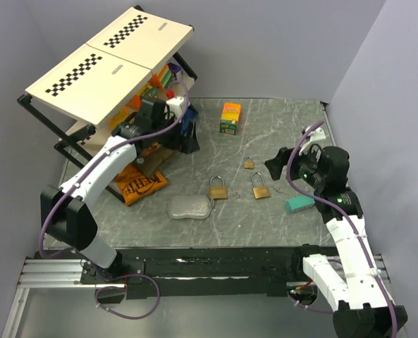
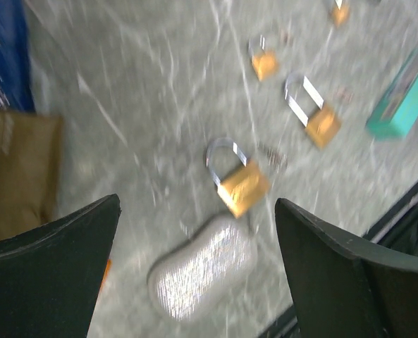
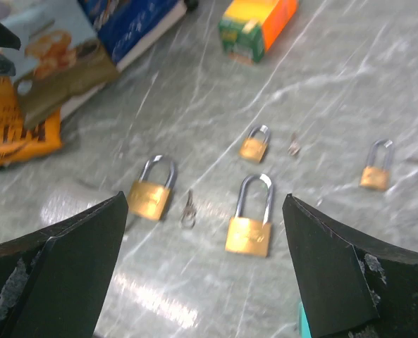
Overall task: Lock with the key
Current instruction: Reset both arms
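Padlocks lie flat near the middle of the desk, each with a small key just beside it, probably laid out so that either arm can reach a matching pair. The left arm's fingers and the right arm's fingers stand wide apart, holding nothing. Both hang above the locks, seemingly ready to pick up a key first.
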Controlling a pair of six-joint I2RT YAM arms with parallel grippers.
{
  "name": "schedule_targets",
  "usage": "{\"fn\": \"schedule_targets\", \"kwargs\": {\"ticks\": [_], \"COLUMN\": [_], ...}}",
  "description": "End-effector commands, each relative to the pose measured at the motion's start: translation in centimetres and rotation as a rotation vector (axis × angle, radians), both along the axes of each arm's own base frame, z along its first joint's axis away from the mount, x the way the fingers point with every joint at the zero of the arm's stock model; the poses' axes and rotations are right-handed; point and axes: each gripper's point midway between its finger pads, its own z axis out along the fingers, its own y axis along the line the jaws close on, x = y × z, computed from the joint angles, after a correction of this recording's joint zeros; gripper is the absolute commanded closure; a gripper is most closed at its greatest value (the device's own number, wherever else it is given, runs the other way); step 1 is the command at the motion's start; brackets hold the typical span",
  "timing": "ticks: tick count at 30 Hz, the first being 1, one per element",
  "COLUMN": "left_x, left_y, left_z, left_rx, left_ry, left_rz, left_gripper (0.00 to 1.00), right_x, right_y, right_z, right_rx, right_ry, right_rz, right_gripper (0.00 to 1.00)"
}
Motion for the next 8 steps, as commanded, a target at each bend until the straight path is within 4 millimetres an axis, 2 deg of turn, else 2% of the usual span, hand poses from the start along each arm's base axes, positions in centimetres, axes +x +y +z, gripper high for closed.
{"fn": "schedule_targets", "kwargs": {"ticks": [1,5,8], "left_x": [-1.9,-2.3,-2.2], "left_y": [1.2,1.7,1.7], "left_z": [0.2,-0.2,0.3], "left_rx": [0.041,0.056,0.051], "left_ry": [-0.062,-0.053,-0.065], "left_rz": [-0.036,-0.015,-0.017], "left_gripper": [0.04,0.04,0.04], "right_x": [-1.7,-2.1,-2.0], "right_y": [1.0,1.4,1.7], "right_z": [-2.4,-3.2,-3.4], "right_rx": [0.026,0.025,0.022], "right_ry": [0.064,0.087,0.094], "right_rz": [0.065,0.1,0.123], "right_gripper": [0.01,0.01,0.01]}}
